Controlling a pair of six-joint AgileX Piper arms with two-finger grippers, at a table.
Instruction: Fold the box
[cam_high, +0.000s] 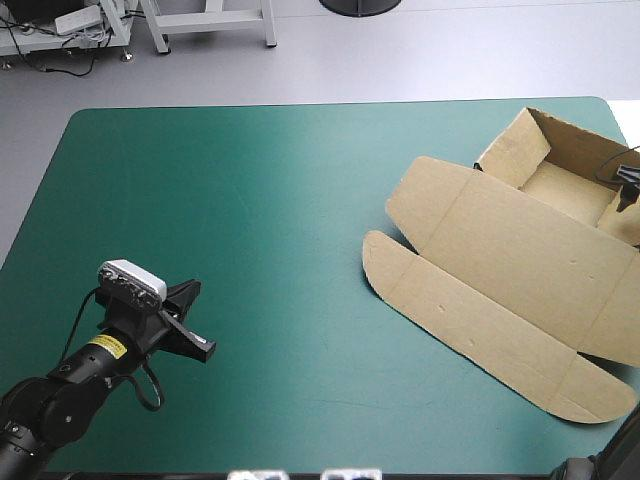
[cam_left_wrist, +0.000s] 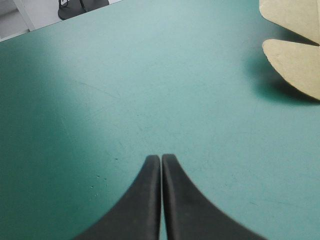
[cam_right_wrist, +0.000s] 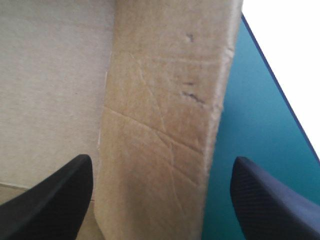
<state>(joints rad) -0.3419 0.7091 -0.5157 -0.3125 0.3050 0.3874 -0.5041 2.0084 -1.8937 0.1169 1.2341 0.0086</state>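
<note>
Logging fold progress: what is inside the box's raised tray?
Inside the box, only bare brown floor shows. The right gripper straddles one wall, fingers open. The tray's right end lies outside the high view, unseen.

The high view looks forward and down from above and behind the robot, far enough off to hold nearly the whole teal-green cover (cam_high: 250, 200). The left wrist view rides low behind the left gripper (cam_left_wrist: 161, 159), facing across bare cover to the rounded flaps of the box (cam_left_wrist: 295, 65), which the high view also shows. The right wrist view sits close against a raised wall of the box, framed by the right gripper (cam_right_wrist: 162, 162)
</note>
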